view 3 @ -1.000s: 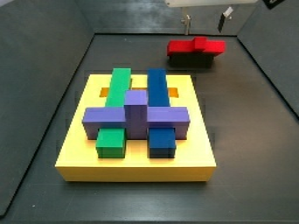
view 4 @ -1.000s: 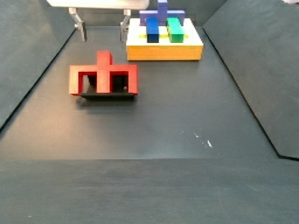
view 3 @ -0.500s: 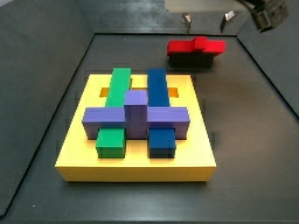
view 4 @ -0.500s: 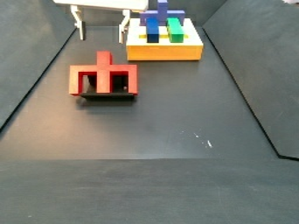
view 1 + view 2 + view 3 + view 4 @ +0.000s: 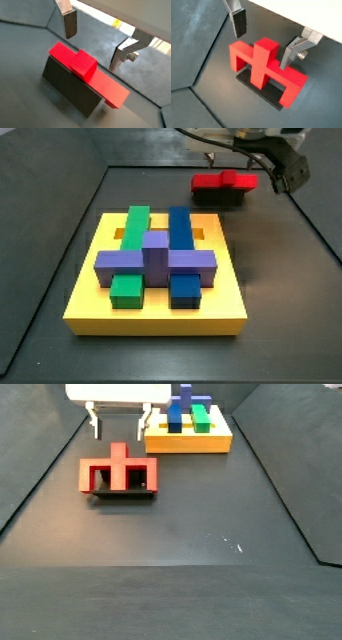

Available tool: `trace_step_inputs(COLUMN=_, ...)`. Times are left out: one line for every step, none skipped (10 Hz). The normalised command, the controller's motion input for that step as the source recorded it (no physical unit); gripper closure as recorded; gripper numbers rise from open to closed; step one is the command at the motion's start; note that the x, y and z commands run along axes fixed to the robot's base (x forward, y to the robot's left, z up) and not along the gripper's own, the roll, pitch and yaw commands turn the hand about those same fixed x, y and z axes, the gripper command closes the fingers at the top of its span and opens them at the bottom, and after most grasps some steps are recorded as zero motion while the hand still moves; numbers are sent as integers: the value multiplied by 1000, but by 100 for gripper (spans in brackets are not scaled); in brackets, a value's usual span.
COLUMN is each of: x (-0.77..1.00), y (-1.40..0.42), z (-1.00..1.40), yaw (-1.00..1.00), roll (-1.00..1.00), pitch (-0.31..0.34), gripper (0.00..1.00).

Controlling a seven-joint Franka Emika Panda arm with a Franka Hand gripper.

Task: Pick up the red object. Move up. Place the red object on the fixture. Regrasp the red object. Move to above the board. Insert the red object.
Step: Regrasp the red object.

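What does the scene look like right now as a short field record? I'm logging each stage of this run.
gripper: open, empty, hovering above the red object
red object: resting on the fixture, not held
board: yellow slab carrying green block, blue block and purple block
stage: placed on fixture, regrasp not yet done

No readable text, labels, brand names, numbers or signs appear in any view. The red object (image 5: pixel 264 70), the fixture (image 5: pixel 70 91) beneath it and the board (image 5: pixel 160 306) with its coloured blocks all have plain, unmarked surfaces. The gripper (image 5: pixel 264 36), hanging above the red object with its jaws apart and empty, carries no legible marking. A small yellow patch (image 5: pixel 117 23) shows behind the gripper in a wrist view, but it is too blurred to read.
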Motion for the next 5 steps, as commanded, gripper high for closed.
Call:
trace_step_inputs(x=297, y=0, z=-34, yaw=77, roll=963, pitch=249, gripper=0)
trace_step_inputs(x=206, y=14, z=-77, yaw=77, roll=969, pitch=194, gripper=0)
trace_step_inputs(x=157, y=83, z=-131, yaw=77, roll=866, pitch=114, gripper=0)
trace_step_inputs(x=191, y=66, z=-163, yaw=97, roll=769, pitch=54, gripper=0)
trace_step_inputs(x=166, y=0, z=-149, yaw=163, roll=634, pitch=14, gripper=0)
